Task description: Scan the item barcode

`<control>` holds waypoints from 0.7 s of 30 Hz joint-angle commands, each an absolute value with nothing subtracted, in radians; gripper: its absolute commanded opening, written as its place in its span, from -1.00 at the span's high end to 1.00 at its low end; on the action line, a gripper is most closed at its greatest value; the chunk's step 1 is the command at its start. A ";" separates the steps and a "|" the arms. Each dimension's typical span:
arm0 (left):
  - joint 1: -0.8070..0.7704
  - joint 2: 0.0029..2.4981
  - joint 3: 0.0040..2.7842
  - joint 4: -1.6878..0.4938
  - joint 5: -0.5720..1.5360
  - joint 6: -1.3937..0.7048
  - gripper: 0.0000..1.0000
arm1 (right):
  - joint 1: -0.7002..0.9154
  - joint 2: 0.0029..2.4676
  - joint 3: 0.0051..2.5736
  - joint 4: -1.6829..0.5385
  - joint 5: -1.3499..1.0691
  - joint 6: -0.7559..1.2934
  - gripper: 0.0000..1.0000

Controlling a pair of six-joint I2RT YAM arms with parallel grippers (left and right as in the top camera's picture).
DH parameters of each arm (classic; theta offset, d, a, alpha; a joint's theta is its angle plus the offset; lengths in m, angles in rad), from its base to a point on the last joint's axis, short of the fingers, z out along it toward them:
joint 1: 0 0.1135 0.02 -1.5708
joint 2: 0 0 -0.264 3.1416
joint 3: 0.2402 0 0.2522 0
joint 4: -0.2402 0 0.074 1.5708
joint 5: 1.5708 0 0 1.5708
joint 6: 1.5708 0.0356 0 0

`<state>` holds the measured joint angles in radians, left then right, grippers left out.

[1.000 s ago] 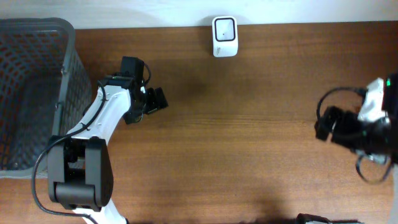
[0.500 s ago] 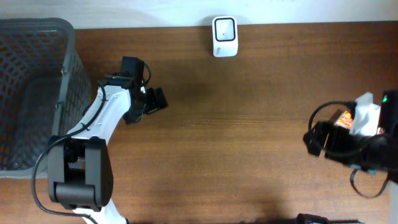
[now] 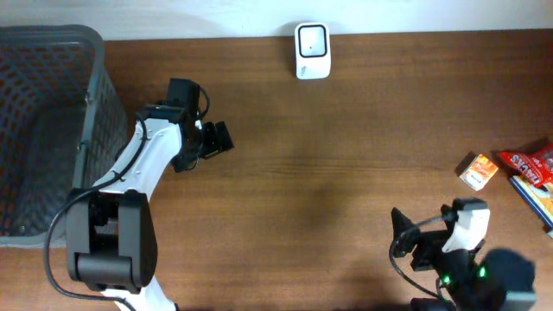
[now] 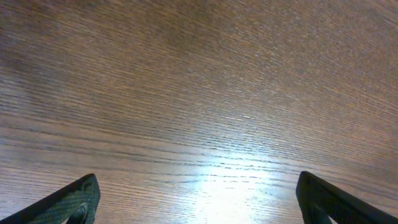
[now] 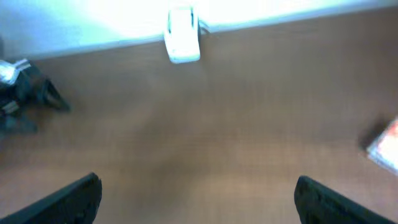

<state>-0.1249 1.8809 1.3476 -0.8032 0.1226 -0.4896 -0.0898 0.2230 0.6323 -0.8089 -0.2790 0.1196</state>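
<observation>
Inspection of my own position: left jaws stand wide over bare worktop [image 4: 199, 93] at about 9 o'clock, and right jaws stand wide down at 5 o'clock, with nothing between either pair. The items lie at 3 o'clock: a small orange-and-white box [image 3: 477, 170], a red packet [image 3: 529, 162] just beside it, and a blue item [image 3: 536, 195] cut off by the picture's margin. The scanner [image 3: 312, 50] stands at 12 o'clock, well apart from them. Risks noted: wide jaws closing on the box could catch the packet as well, or push both further outward; no barcode is legible from here, so the wrong face may be shown to the scanner; the right wrist view is blurred, so aim taken from it would be unreliable; a loose grip could slip on the long carry to 12 o'clock
</observation>
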 commanded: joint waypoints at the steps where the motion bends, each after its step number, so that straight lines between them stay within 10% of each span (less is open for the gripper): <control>1: -0.124 1.864 1.357 -0.805 0.123 -0.477 -0.98 | -0.081 0.077 0.491 -0.701 -0.281 0.108 -0.97; 14: -0.124 1.864 1.357 -0.805 0.123 -0.477 -0.98 | -0.079 0.003 0.014 0.042 -0.250 0.078 -0.97; 21: -0.124 1.864 1.357 -0.805 0.123 -0.477 -0.98 | -0.080 0.003 0.006 -0.066 -0.165 0.078 -0.97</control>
